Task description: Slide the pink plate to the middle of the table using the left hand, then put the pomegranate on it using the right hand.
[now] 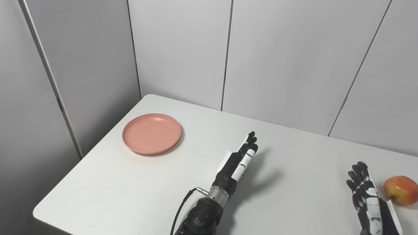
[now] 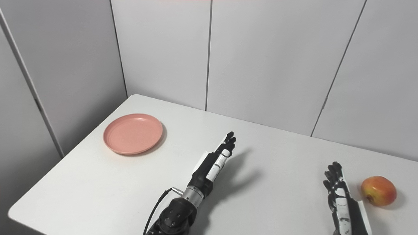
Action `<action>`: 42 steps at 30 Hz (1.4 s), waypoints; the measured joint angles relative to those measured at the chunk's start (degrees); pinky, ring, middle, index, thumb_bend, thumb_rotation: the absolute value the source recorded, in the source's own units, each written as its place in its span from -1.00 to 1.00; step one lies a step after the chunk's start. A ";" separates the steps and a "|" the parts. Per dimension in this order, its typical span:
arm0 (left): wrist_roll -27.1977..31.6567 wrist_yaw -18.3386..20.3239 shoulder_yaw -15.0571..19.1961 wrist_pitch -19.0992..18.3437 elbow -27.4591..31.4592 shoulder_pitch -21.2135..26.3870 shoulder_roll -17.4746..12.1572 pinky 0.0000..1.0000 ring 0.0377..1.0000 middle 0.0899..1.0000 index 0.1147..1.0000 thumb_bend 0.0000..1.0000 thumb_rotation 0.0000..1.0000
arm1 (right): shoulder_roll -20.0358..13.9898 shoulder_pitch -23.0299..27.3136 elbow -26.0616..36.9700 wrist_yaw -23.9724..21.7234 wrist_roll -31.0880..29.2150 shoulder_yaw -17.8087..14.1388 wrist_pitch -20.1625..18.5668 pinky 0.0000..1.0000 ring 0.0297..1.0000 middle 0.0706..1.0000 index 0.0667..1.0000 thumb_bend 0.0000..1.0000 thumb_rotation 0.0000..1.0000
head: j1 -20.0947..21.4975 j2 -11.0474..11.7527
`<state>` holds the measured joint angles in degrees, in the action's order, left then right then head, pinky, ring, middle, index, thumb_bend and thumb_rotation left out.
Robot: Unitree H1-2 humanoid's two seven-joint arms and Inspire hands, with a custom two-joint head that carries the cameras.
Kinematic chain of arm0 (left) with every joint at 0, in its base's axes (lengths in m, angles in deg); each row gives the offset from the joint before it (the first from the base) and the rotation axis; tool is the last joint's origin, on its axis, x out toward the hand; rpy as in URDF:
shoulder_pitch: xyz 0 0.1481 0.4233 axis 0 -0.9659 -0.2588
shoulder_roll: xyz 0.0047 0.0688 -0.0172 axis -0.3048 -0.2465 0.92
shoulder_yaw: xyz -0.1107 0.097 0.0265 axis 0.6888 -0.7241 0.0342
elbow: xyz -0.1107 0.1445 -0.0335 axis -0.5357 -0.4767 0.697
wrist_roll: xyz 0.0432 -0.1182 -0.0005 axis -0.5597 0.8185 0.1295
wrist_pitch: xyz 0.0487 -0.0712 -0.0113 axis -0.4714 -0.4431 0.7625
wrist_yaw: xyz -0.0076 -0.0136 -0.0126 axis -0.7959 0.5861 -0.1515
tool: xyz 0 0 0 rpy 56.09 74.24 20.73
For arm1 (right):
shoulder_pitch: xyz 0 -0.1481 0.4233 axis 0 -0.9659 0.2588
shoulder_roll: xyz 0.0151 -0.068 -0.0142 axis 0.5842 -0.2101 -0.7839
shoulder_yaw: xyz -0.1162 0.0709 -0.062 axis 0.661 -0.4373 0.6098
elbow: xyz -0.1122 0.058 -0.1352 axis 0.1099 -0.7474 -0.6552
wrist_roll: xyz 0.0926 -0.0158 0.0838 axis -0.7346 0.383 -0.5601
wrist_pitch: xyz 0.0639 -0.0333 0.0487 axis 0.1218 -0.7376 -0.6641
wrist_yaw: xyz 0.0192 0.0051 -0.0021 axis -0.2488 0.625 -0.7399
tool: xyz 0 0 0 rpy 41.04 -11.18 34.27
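Note:
A round pink plate (image 1: pixel 152 133) lies empty near the table's far left corner. The red-and-yellow pomegranate (image 2: pixel 378 191) rests on the table at the right edge of view. My left hand (image 1: pixel 237 162) hovers over the table's middle, fingers straight and held edge-on, open and holding nothing, well to the right of the plate. My right hand (image 2: pixel 338 192) stands at the lower right, fingers apart and pointing up, open, just left of the pomegranate and not touching it.
The white table (image 1: pixel 137 189) has a rounded near-left corner and far-left corner. Grey wall panels (image 1: pixel 183 49) close in behind and on the left. A black cable (image 1: pixel 181 209) loops beside the left wrist.

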<state>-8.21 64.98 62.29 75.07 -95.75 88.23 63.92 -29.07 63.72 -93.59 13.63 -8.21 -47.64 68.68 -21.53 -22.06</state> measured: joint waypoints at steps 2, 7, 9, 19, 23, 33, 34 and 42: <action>0.05 0.00 0.01 0.04 -0.01 0.00 0.00 1.00 1.00 1.00 1.00 0.12 1.00 | 0.01 -0.02 0.05 0.00 0.03 0.00 -0.02 1.00 1.00 1.00 1.00 0.01 1.00 | 0.00 0.09; 1.36 0.13 0.43 -0.20 0.92 -0.10 0.03 1.00 1.00 1.00 1.00 0.13 1.00 | 0.06 -0.28 0.69 0.08 0.26 0.11 -0.40 1.00 1.00 1.00 1.00 -0.02 1.00 | 0.00 -0.09; 1.89 0.13 0.60 -0.74 2.23 -0.70 0.04 1.00 1.00 1.00 1.00 0.11 1.00 | 0.17 -0.40 1.01 0.25 0.40 0.17 -0.58 1.00 1.00 1.00 1.00 -0.06 1.00 | -0.09 0.00; 4.25 0.15 2.94 -7.39 9.93 -3.66 -0.24 1.00 1.00 1.00 1.00 0.12 1.00 | 0.31 -0.94 2.17 0.39 0.34 0.06 -2.43 1.00 1.00 1.00 1.00 -0.13 1.00 | -0.61 -0.09; 5.08 0.12 4.32 -9.82 14.92 -2.96 -1.50 1.00 1.00 1.00 1.00 0.15 1.00 | 0.31 -1.05 2.38 0.39 0.37 0.12 -2.55 1.00 1.00 1.00 1.00 -0.14 1.00 | -0.62 0.09; 7.92 -0.45 7.81 -14.58 22.65 -2.10 -4.03 1.00 0.90 0.91 0.91 0.23 1.00 | 0.52 -1.24 2.71 0.54 1.52 0.25 -2.80 1.00 1.00 1.00 1.00 -0.20 1.00 | -2.02 1.32; 7.82 -0.51 7.92 -15.60 23.65 -2.08 -4.43 0.97 0.87 0.88 0.88 0.25 1.00 | 0.55 -1.25 2.77 0.54 1.52 0.26 -2.80 1.00 1.00 1.00 1.00 -0.24 1.00 | -2.11 1.32; 8.10 -0.42 9.77 -20.28 29.42 -1.22 -7.99 0.75 0.75 0.78 0.78 0.32 1.00 | 0.72 -1.53 3.10 0.37 1.36 0.24 -2.80 1.00 1.00 1.00 1.00 -0.22 1.00 | -2.29 1.14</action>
<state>-0.11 64.56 72.06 54.79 -66.33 87.01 55.93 -28.35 62.19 -90.49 14.00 -6.85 -47.40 65.88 -23.82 -20.92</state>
